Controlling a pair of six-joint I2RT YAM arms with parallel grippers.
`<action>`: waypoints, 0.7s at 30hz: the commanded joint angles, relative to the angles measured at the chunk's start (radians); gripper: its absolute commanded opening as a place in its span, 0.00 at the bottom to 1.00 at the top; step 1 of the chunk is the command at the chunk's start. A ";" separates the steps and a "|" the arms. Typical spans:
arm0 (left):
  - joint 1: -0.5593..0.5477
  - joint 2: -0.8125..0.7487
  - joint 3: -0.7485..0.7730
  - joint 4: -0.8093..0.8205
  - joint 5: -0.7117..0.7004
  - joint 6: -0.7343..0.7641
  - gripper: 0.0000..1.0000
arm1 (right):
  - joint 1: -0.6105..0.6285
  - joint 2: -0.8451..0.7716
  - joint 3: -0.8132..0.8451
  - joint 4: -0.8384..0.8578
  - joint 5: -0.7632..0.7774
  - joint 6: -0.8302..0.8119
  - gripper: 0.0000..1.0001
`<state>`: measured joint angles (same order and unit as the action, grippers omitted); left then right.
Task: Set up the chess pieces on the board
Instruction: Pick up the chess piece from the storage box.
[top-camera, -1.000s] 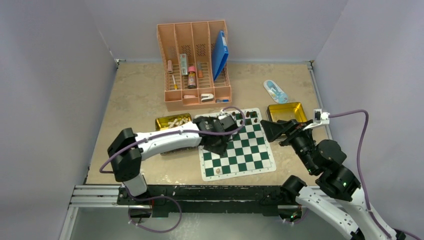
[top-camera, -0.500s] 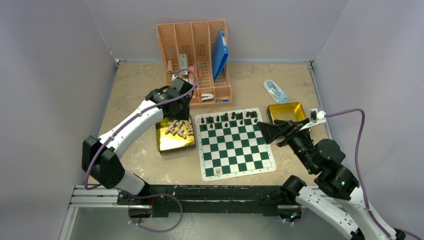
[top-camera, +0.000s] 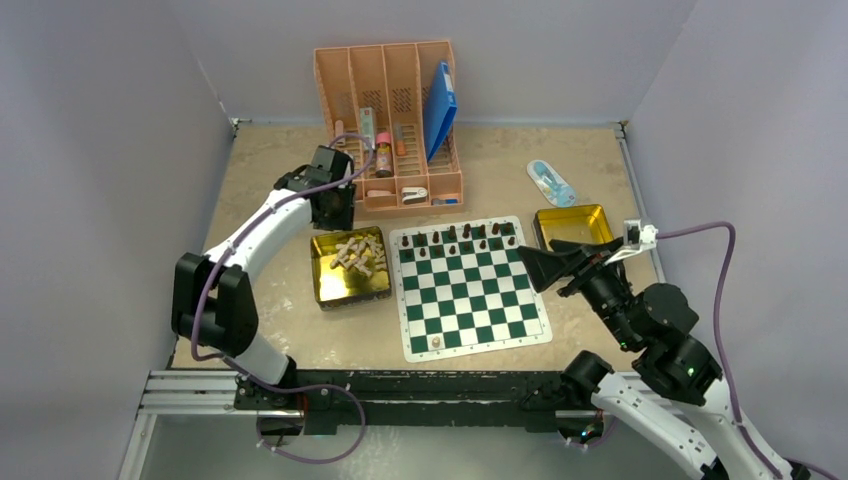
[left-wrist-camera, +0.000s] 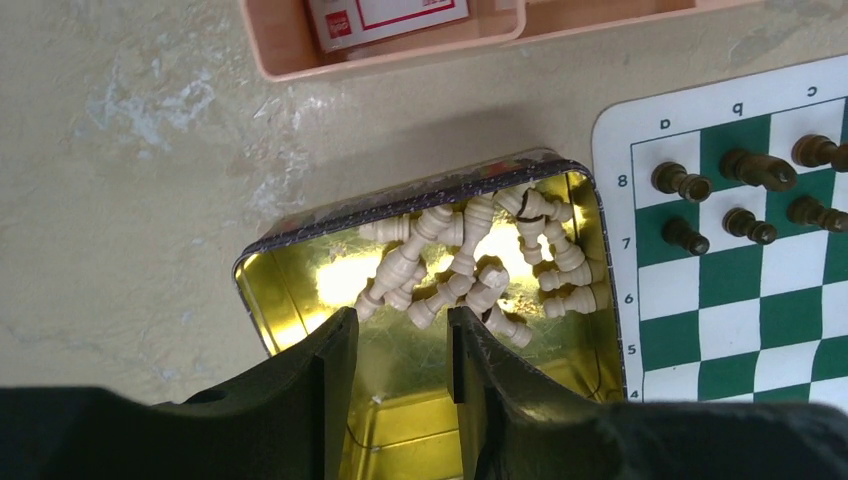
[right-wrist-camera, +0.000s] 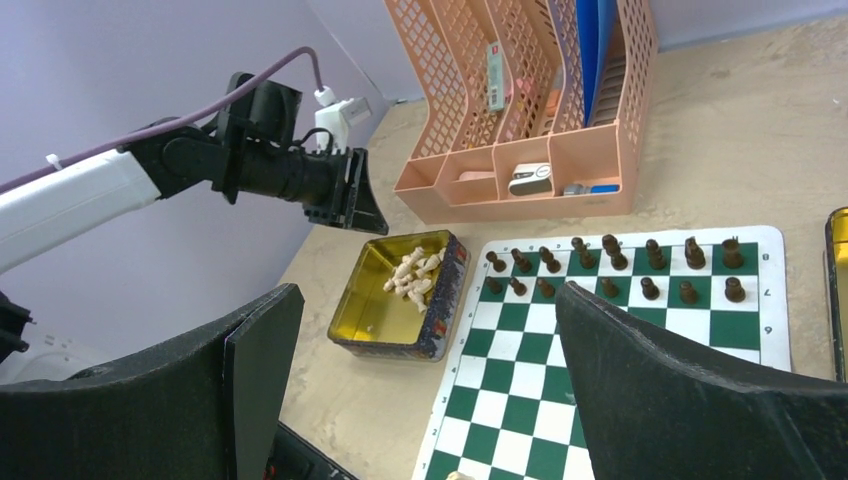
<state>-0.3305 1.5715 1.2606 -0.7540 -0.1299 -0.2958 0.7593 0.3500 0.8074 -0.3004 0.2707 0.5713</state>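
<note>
Flat green-and-white checkered board (top-camera: 475, 300) on the beige counter (top-camera: 270, 180), small dark brown wooden chessmen (top-camera: 465, 236) along its two far rows, one pale tan piece (top-camera: 437, 342) alone on the near row. Heaped in the shiny gold rectangular tin (left-wrist-camera: 290, 290) just left of the board: more pale tan wooden chessmen (left-wrist-camera: 470, 265). Above that tin, left gripper (left-wrist-camera: 400, 325), partly open, holding nothing. By the board's right edge, right gripper (right-wrist-camera: 428, 295), spread wide, empty

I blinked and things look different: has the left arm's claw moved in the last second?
Yes. The left gripper swung off the board, left and toward the back; it now hangs by the gold tin's far edge, near the pink organiser.
</note>
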 joint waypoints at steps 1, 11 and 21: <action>0.011 0.018 -0.004 0.084 0.094 0.089 0.37 | 0.005 -0.020 -0.002 0.052 -0.010 -0.022 0.98; 0.031 0.091 -0.089 0.111 0.097 0.126 0.37 | 0.005 -0.036 -0.006 0.063 -0.042 -0.040 0.98; 0.031 0.172 -0.080 0.108 0.063 0.135 0.34 | 0.005 -0.031 -0.005 0.055 -0.051 -0.044 0.98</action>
<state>-0.3077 1.7130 1.1618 -0.6689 -0.0555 -0.1883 0.7593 0.3241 0.7979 -0.2871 0.2398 0.5495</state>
